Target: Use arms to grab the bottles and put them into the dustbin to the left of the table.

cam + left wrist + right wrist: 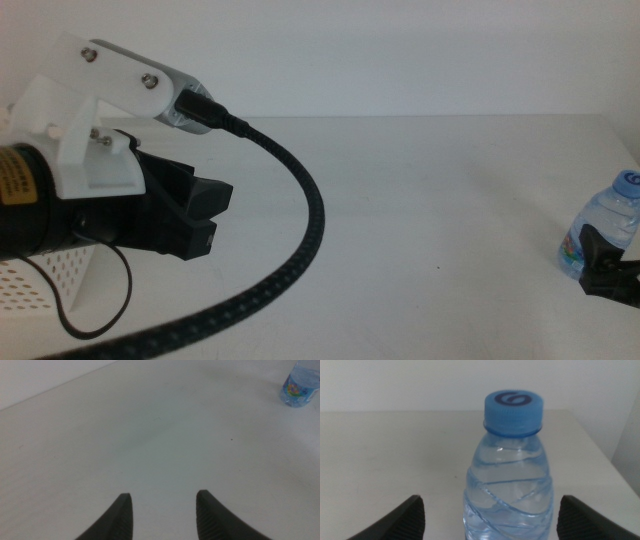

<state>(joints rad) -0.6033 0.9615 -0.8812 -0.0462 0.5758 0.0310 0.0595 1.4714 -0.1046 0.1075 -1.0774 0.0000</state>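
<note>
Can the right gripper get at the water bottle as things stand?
Probably yes. The right gripper is open, its jaws standing just short of the upright water bottle with nothing between. The left gripper is far off.

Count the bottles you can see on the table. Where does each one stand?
1. A small clear water bottle with a blue cap stands upright near the table's right edge, just ahead of the right gripper's open jaws. The left arm may hide others.

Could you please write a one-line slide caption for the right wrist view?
Right gripper open in front of an upright water bottle with a blue cap on the white table.
</note>
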